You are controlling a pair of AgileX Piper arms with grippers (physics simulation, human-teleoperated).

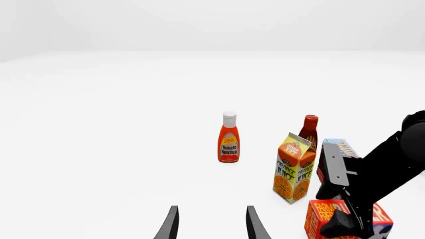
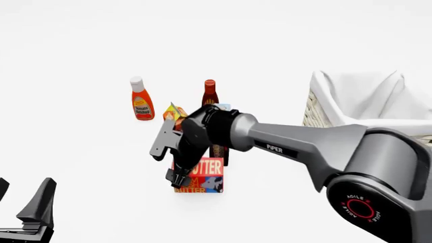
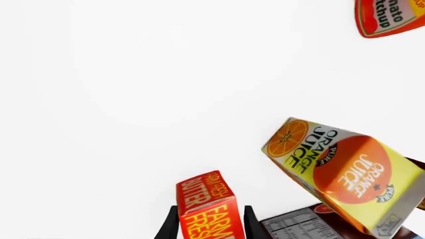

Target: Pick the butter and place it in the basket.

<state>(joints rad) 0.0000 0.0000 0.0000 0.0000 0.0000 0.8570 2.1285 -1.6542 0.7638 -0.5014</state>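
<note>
The butter [image 2: 206, 172], a red-and-orange box, stands upright on the white table in front of the other groceries. My right gripper [image 2: 177, 180] has come down over its left end. In the right wrist view the butter [image 3: 206, 199] sits between the two fingers of the right gripper [image 3: 210, 215], with a thin gap still showing on one side, so it is open. The left wrist view shows the butter [image 1: 317, 218] partly behind that right gripper [image 1: 345, 225]. The basket [image 2: 317, 104], cream wicker with white lining, stands at the right. My left gripper [image 2: 22, 196] hangs open and holds nothing at the near left.
An orange juice carton [image 2: 173, 114] and a dark tall box [image 2: 219, 150] stand just behind the butter. Further back are a dark red bottle [image 2: 210, 93] and, to the left, a tomato ketchup bottle [image 2: 141, 104]. The right arm [image 2: 304, 144] spans from the lower right.
</note>
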